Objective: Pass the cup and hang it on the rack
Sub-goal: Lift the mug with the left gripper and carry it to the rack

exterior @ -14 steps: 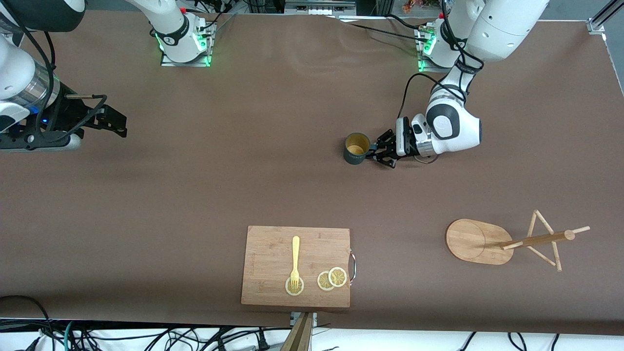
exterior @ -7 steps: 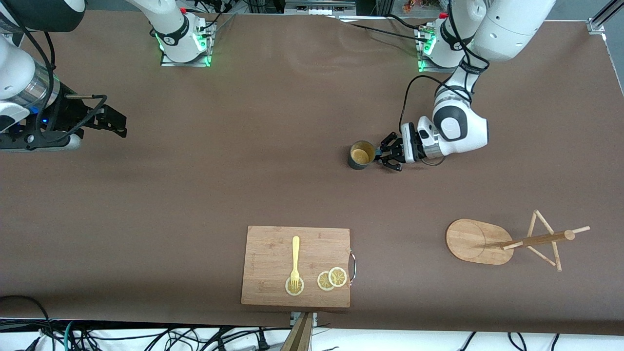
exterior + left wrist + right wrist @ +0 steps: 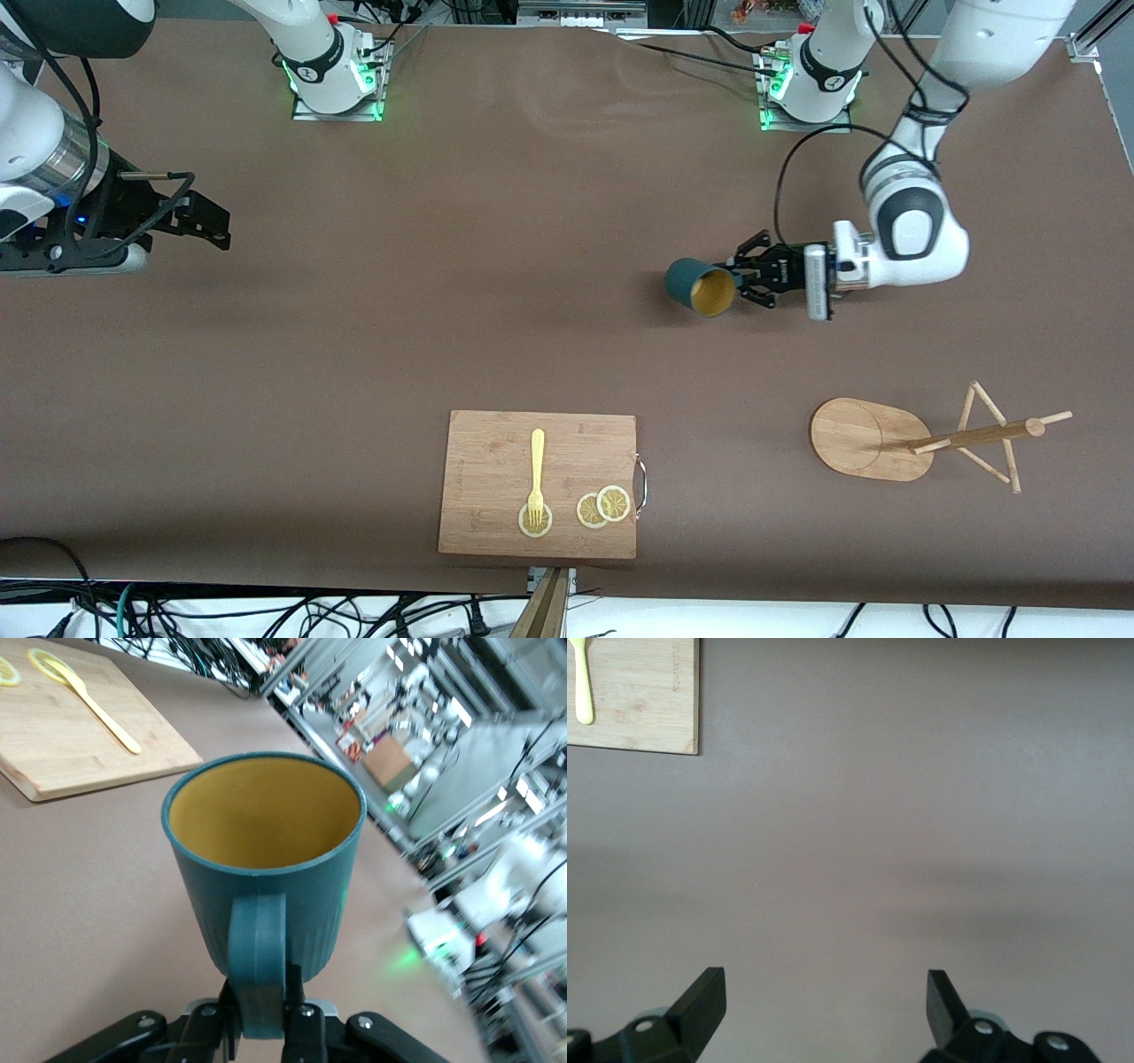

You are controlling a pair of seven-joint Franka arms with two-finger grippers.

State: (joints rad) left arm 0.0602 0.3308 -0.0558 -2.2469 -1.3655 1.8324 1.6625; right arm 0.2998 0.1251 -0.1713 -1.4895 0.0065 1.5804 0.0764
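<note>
Brown table (image 3: 443, 292), empty cup (image 3: 702, 289) in left tool (image 3: 742, 282)

I find no text, label, brand, number or sign that can be read here, neither on anything lying on the table nor on my own two arms.
</note>
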